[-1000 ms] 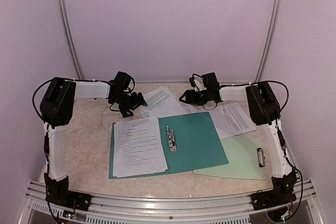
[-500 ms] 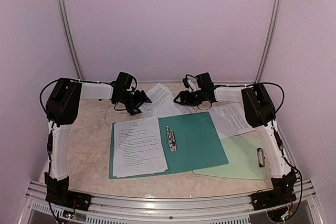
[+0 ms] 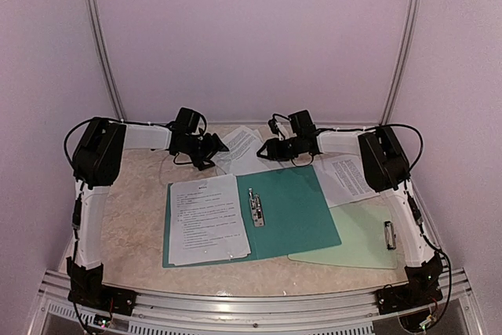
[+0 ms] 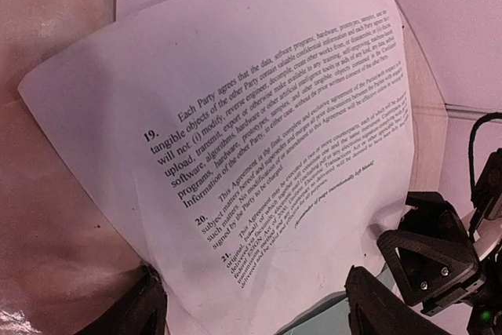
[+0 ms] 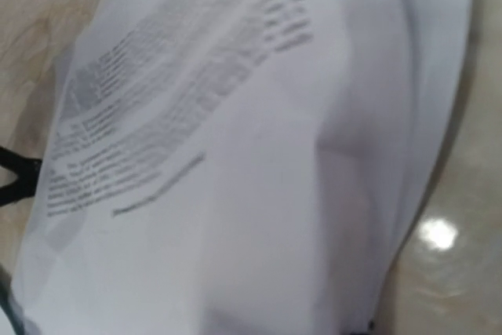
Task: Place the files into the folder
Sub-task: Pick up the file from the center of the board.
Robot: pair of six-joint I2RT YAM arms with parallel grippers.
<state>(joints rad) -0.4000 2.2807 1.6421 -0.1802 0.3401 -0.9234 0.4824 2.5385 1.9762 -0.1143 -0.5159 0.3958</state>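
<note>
The dark teal folder lies open in the middle of the table, with one printed sheet on its left flap. Loose files lie at the back, between my grippers. My left gripper is open at their left edge. In the left wrist view its fingers straddle the near corner of a bowed, raised sheet. My right gripper touches the same sheets from the right and shows in the left wrist view. Paper fills the right wrist view and hides its fingers.
Another printed sheet lies right of the folder, under the right forearm. A pale mint clipboard with a metal clip lies at the front right. The folder's metal fastener sits on its spine. White walls close the back.
Both grippers have moved inward toward each other along the back of the table. They have closed in on the loose sheets, which now bow upward between them.
</note>
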